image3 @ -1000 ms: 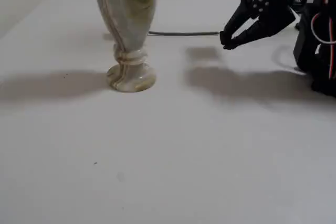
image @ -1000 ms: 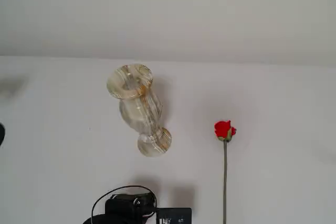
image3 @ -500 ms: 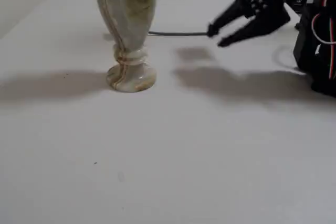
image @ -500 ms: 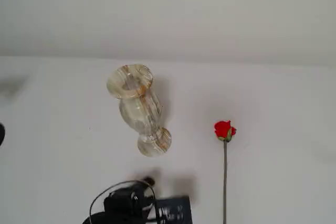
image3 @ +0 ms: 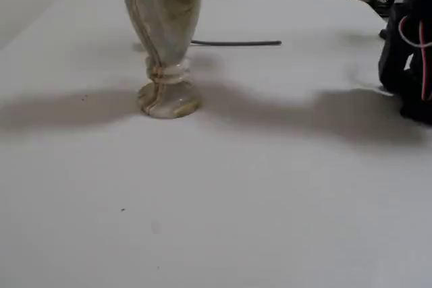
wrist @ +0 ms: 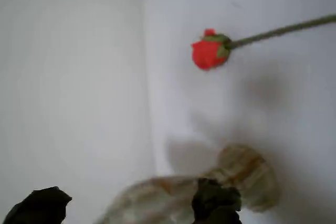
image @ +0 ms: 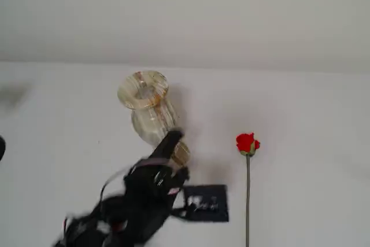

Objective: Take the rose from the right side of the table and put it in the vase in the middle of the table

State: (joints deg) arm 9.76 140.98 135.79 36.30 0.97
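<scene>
The rose (image: 247, 143) lies flat on the white table (image: 58, 143), right of the vase in a fixed view, with its stem running toward the front edge. The wrist view shows its red bud (wrist: 209, 54) ahead, and a fixed view shows only its stem (image3: 236, 43) behind the vase. The marbled vase (image: 147, 105) stands upright in the middle; it also shows in a fixed view (image3: 162, 32) and low in the wrist view (wrist: 239, 174). My gripper (image: 172, 138) hovers over the vase's lower body, left of the rose. Its jaws are wide apart and empty, one finger (wrist: 215, 203) over the vase.
A black rectangular plate (image: 205, 203) juts from the arm in front of the vase, toward the rose stem. The arm's dark body and cables (image3: 408, 52) stand at the right of a fixed view. A wall rises behind the table.
</scene>
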